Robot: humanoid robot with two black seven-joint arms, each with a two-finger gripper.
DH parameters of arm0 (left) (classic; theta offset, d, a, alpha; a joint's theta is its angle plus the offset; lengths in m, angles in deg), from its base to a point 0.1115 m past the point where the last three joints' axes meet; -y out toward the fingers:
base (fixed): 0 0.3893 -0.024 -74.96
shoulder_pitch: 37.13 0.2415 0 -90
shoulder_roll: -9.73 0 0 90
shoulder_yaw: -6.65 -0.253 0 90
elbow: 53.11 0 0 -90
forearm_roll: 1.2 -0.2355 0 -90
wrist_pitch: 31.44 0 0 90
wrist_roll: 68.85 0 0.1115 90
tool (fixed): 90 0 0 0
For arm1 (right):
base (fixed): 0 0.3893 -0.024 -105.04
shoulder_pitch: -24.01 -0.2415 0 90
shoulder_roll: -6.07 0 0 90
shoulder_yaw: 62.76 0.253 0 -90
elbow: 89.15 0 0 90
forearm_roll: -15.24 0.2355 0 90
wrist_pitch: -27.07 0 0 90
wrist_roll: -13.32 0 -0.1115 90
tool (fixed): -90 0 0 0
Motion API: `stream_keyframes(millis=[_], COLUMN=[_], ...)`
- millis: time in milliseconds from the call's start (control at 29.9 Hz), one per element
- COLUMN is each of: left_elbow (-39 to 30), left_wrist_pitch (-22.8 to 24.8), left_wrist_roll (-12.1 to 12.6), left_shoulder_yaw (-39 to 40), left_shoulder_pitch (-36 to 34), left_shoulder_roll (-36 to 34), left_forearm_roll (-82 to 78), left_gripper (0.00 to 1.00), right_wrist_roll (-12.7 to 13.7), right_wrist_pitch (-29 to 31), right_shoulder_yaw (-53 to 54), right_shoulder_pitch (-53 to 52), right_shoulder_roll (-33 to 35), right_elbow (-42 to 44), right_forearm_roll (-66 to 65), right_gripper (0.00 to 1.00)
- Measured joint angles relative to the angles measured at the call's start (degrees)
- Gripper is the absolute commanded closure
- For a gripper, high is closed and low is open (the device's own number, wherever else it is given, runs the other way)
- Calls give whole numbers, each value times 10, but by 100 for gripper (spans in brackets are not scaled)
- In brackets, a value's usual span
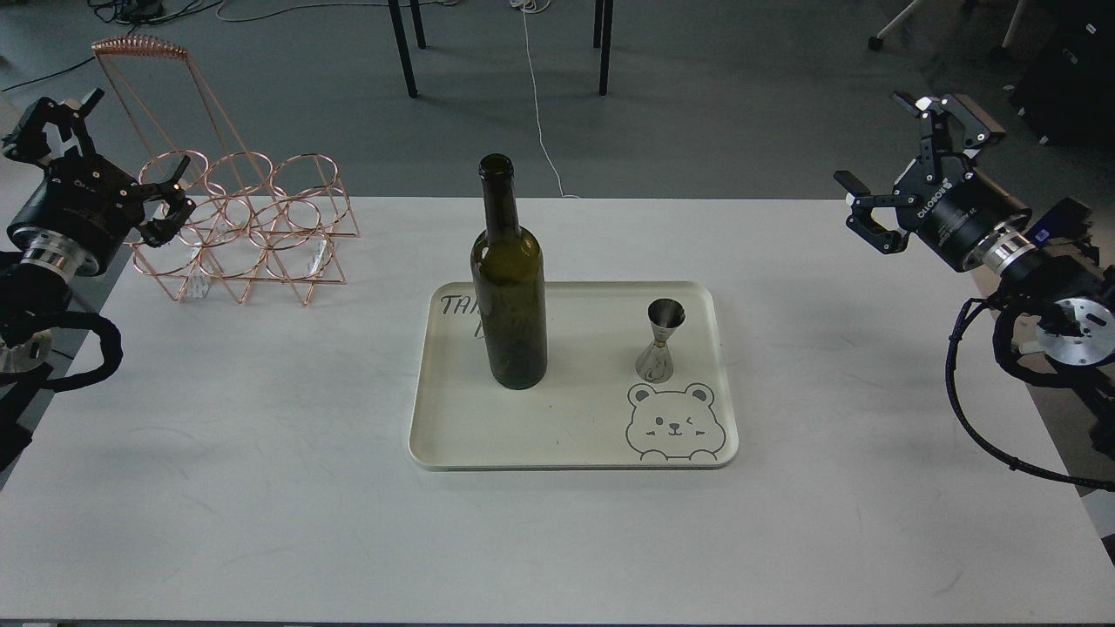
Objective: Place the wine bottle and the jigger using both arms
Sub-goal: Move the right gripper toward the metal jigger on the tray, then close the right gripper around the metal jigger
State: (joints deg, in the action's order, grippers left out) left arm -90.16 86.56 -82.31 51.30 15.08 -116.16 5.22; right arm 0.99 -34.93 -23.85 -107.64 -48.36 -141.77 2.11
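The tall dark olive-green wine bottle (509,287) stands upright on the left half of a cream tray (557,435). The small silver jigger (662,341) stands upright on the tray's right half, above a bear drawing. My left gripper (109,152) is open and empty at the table's far left edge, beside the copper rack. My right gripper (915,165) is open and empty, raised above the table's far right side. Both grippers are far from the tray.
A copper wire bottle rack (239,226) with a tall handle stands at the table's back left, right next to my left gripper. The white table (261,488) spreads around the tray. Black table legs (405,48) and cables are on the floor behind.
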Motion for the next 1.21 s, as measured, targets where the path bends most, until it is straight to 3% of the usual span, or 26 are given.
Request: stream_keyframes(millis=[301, 469, 603, 770, 971, 1206], left_elbow=[-1, -1, 0, 0, 0, 0], left_wrist_pitch=[0, 0, 0, 0, 0, 0], left_wrist_roll=[1, 1, 0, 0, -1, -1], left_shoulder_yaw=[-1, -1, -1, -1, -1, -1], left_shoulder_pitch=[0, 0, 0, 0, 0, 3], left_shoulder_roll=[0, 0, -1, -2, -2, -2], left_forearm_roll=[-1, -1, -1, -1, -1, -2], left_gripper=[2, 2, 1, 2, 2, 2], right_wrist_roll=[0, -5, -36, -46, -47, -46], right_wrist_pitch=[-72, -146, -216, -278, -290, -291], right_shoulder_yaw=[-65, -120, -182, -261, -280, -283], right_shoulder_pitch=[-3, -9, -11, -28, -38, -48], right_shoulder_roll=[53, 53, 48, 16, -17, -84], right_elbow=[-180, -217, -218, -190, -144, -95], right_forearm_roll=[-298, -506, -648, -744, -785, -798], right_gripper=[4, 6, 7, 7, 12, 28])
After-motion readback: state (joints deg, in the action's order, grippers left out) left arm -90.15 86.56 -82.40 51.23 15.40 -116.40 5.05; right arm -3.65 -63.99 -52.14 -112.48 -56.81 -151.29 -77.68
